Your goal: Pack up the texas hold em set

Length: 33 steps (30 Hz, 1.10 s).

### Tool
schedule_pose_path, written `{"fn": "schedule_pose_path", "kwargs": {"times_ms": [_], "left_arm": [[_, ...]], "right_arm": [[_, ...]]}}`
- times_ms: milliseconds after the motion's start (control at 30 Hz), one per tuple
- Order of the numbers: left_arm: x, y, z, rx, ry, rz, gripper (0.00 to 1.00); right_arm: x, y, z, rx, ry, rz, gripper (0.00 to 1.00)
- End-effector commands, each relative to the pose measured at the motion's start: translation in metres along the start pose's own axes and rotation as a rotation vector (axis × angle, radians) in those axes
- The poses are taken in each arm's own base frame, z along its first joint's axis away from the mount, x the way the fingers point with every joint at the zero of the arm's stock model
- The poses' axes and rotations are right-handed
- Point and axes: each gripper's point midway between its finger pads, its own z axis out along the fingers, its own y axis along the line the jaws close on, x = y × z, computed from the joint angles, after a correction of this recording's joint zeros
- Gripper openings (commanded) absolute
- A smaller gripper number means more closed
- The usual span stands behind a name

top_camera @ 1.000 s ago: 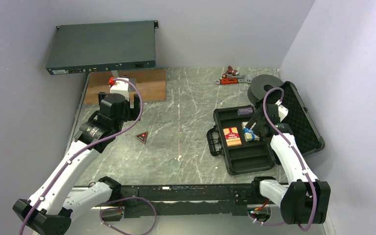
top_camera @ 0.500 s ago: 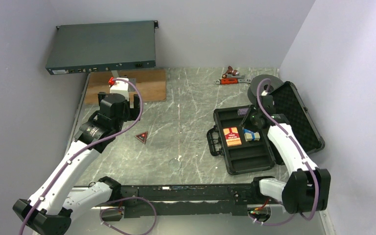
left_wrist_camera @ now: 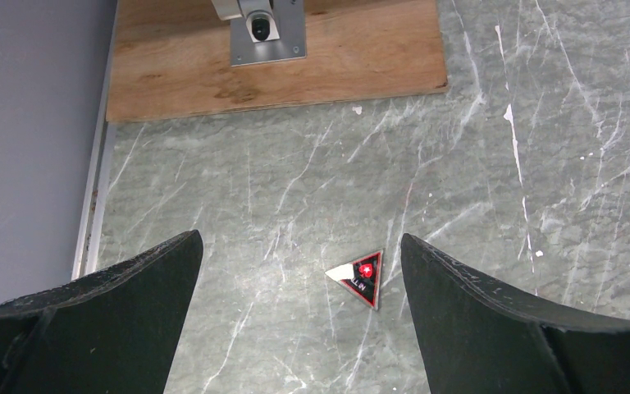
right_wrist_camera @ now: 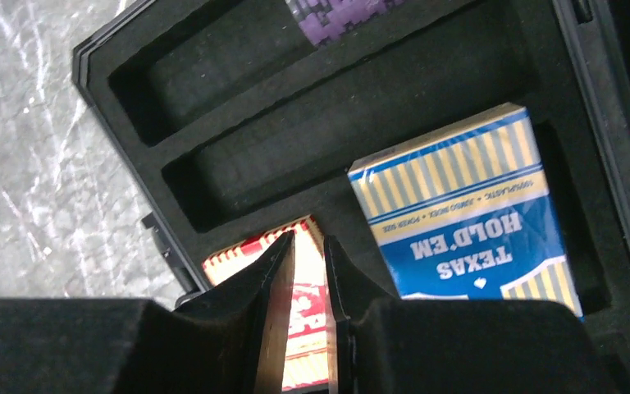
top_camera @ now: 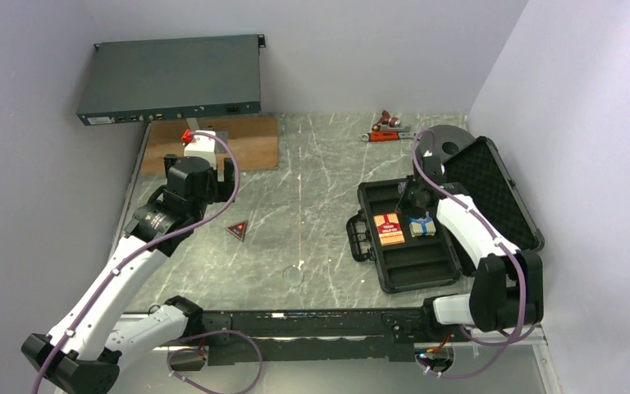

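**Desk:** Where was the set when you looked?

**Me:** The case [top_camera: 414, 264] lay open on the right side of the table [top_camera: 320, 164], with its lid tipped back toward the wall. I saw the red card box [top_camera: 389, 229] and the blue-white card box [top_camera: 422, 226] side by side in their foam pockets. The purple chip stack [right_wrist_camera: 340, 15] sat in the far slot.

**Desk:** And the loose pieces?

**Me:** The red triangle [top_camera: 237, 230] lay flat on the stone left of centre, well apart from the case. The clear disc [top_camera: 294, 275] lay nearer my side, between the two.

**Desk:** Your right tool?

**Me:** The right gripper [right_wrist_camera: 308, 242] hung over the case with its fingers drawn almost together and nothing in them. The tips were above a corner of the red card box, and I could not tell whether they touched it.

**Desk:** The left?

**Me:** The left gripper [left_wrist_camera: 299, 246] hung above the table with its jaws spread wide and empty. In my wrist view the triangle lay on the stone between them, with the wooden board [left_wrist_camera: 361, 57] beyond
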Motion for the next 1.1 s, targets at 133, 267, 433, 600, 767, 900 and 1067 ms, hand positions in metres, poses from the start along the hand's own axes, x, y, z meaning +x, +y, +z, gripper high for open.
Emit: {"fn": "schedule_pose_path", "kwargs": {"times_ms": [133,267,433,600,767,900,1067], "left_arm": [[-0.011,0.002,-0.001,-0.006,-0.042,-0.011,0.97],[-0.01,0.001,-0.001,-0.003,-0.04,-0.01,0.97],[-0.01,0.002,-0.001,-0.007,-0.042,-0.011,0.97],[-0.011,0.002,-0.001,-0.006,-0.042,-0.01,0.97],[-0.011,0.002,-0.001,-0.007,-0.043,-0.011,0.97],[-0.011,0.002,-0.002,-0.006,-0.045,-0.012,0.97],[-0.012,0.003,-0.002,-0.009,-0.048,-0.012,0.97]], "right_arm": [[-0.022,-0.027,0.007,0.116,-0.076,0.0,0.2],[-0.017,-0.036,0.004,0.141,-0.076,-0.006,0.2],[-0.008,-0.041,-0.001,0.149,-0.066,-0.016,0.2],[-0.002,-0.038,-0.009,0.117,-0.054,-0.015,0.2],[0.007,-0.032,-0.015,0.073,-0.033,0.004,0.2],[0.014,-0.044,-0.015,0.145,-0.003,0.035,0.21],[0.027,-0.051,-0.009,0.181,0.032,0.093,0.23]]}}
